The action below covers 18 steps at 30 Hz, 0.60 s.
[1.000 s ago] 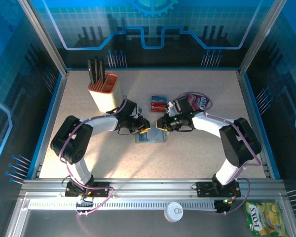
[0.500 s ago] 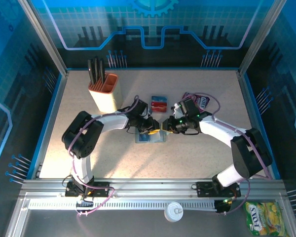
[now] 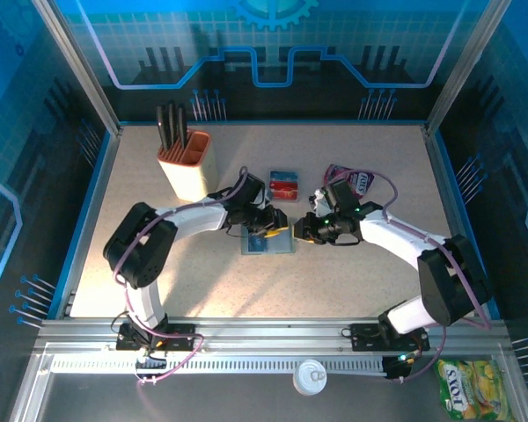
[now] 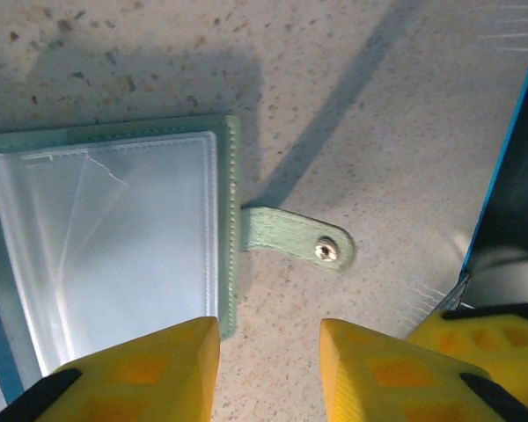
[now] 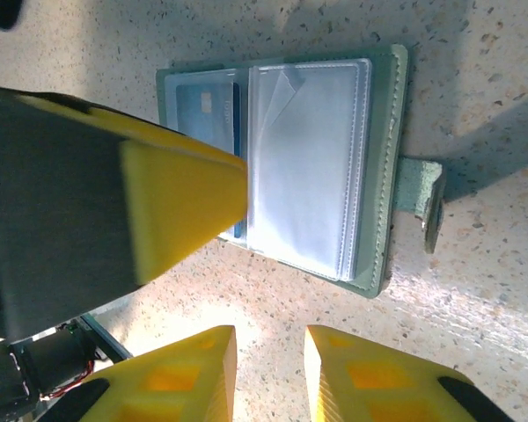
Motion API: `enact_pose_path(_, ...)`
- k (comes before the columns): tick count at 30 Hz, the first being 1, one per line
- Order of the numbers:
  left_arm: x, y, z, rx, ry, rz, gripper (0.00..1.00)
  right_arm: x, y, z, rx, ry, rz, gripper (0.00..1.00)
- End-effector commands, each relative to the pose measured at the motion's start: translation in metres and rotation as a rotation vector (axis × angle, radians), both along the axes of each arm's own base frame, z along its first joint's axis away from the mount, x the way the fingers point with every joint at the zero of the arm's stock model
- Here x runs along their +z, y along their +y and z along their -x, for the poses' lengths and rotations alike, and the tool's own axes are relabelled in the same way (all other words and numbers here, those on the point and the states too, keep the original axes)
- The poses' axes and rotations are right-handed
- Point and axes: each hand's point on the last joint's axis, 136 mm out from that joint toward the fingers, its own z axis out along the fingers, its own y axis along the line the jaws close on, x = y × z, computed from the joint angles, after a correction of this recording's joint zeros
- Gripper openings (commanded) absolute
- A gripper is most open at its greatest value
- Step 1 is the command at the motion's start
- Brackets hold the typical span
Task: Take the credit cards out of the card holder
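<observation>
The card holder [image 3: 268, 243] lies open and flat on the table, its clear sleeves up and its snap strap [image 4: 292, 243] sticking out to one side. A blue card [image 5: 207, 110] sits in one sleeve of the card holder [image 5: 310, 167]. Red credit cards [image 3: 283, 185] lie in a small stack on the table just beyond it. My left gripper [image 3: 275, 227] hovers at the holder's strap edge, open, with bare table between its fingertips [image 4: 269, 356]. My right gripper [image 3: 300, 230] stands just right of the holder, slightly open and holding nothing [image 5: 269, 365].
An orange-and-cream knife block with black-handled knives stands at the back left. A pink snack pouch [image 3: 349, 179] lies behind my right arm. The left gripper's yellow finger [image 5: 180, 207] overhangs the holder's near corner. A yellow packet [image 3: 465, 385] and a white lid [image 3: 310, 377] lie off the table's front.
The two grippers stayed close together near the holder's right edge. My right gripper has drawn back to the right, and both pairs of jaws have widened a little.
</observation>
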Motion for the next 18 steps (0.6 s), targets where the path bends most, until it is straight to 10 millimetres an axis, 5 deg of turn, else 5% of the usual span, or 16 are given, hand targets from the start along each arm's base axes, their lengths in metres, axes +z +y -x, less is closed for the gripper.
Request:
enact_pose_path(1,0.005,0.016,0.004,0.029,-0.01,-0.029,0.34,0.011,0.009,-0.009,0.035,-0.005,-0.026,0.28)
enact_pose_path(18,-0.003,0.066,0.001,0.101,0.004,-0.05,0.28,-0.008,0.049,-0.014,0.131,0.058,-0.012,0.31)
